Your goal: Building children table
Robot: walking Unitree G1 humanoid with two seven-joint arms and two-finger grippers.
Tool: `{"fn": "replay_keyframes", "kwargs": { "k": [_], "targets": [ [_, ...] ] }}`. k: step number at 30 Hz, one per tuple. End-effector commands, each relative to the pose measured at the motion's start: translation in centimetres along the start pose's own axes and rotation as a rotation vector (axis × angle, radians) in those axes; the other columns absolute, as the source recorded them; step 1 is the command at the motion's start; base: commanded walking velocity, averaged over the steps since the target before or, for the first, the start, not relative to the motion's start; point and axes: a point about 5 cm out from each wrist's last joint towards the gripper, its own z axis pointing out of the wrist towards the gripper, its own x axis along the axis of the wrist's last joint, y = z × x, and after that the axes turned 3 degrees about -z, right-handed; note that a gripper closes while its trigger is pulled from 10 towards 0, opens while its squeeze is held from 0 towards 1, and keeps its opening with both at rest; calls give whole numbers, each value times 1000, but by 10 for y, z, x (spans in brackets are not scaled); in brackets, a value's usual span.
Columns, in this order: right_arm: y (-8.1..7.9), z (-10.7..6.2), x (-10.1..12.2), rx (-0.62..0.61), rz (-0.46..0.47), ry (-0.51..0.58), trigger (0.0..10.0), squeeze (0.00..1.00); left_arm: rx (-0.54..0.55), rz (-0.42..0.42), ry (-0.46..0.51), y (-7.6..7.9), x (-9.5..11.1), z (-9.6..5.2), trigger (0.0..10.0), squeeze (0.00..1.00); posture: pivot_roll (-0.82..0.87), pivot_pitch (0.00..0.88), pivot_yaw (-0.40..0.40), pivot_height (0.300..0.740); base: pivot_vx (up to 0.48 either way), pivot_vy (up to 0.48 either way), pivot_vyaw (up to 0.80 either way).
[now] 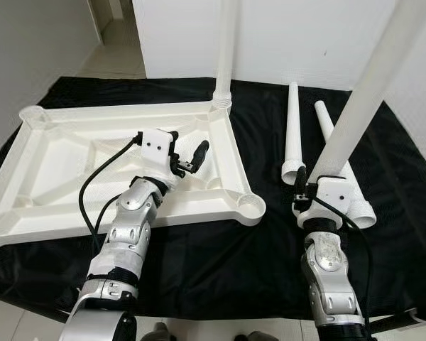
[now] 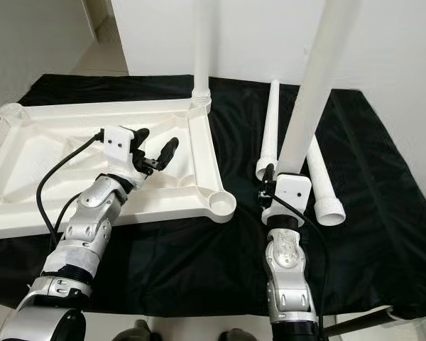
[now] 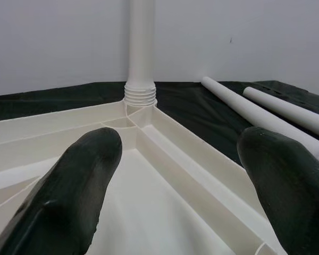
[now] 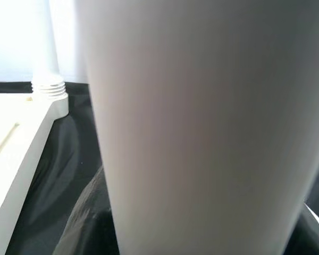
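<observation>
In the left eye view, a white plastic tabletop [image 1: 71,167] lies upside down on a black cloth [image 1: 220,263] spread over a table, its ribbed underside facing up. One white leg [image 1: 225,53] stands upright, screwed into the far right corner socket. The near right corner socket [image 1: 250,208] is open and has no leg in it. The left gripper [image 1: 187,155] hovers over the tabletop's right part, jaws released and holding nothing. To the right, the right gripper [image 1: 307,190] has its jaws clenched around a second leg [image 1: 366,99], held upright and leaning slightly, with its lower end just above the cloth. Two more loose legs [image 1: 293,131] lie on the cloth just behind and beside that gripper.

The right eye view shows the same layout: the held leg stands right of the tabletop's near right corner, apart from it.

In the left wrist view, both black fingers [image 3: 69,196] are spread wide, with the tabletop's ribs beneath them and the mounted leg's threaded collar [image 3: 140,95] ahead. The two loose legs lie beyond on the cloth.

In the right wrist view, the held leg [image 4: 202,122] looms close and blurred; the mounted leg and the tabletop's edge [image 4: 21,154] appear beyond it.
</observation>
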Motion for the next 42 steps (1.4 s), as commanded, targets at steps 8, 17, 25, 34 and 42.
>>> {"fn": "replay_keyframes", "kwargs": {
  "k": [8,17,25,34,42],
  "targets": [
    [2,4,6,28,-8,18,10000,0,85,-29,-6,-3,-9,-5,10000,0,0,0,-46,740,0,0,0],
    [3,4,4,-21,4,16,10000,0,16,18,-14,-6,0,3,10000,0,16,0,31,740,0,0,0],
    [1,2,1,-47,19,9,10000,0,-8,40,-19,-7,3,5,10000,0,25,0,56,740,0,0,0],
    [-1,1,0,-40,19,5,10000,0,-38,41,-22,-6,3,6,10000,0,26,0,48,740,0,0,0],
    [-1,4,0,-36,15,9,10000,0,-269,59,-36,5,4,-2,10000,0,34,0,39,740,0,0,0]
  ]
}}
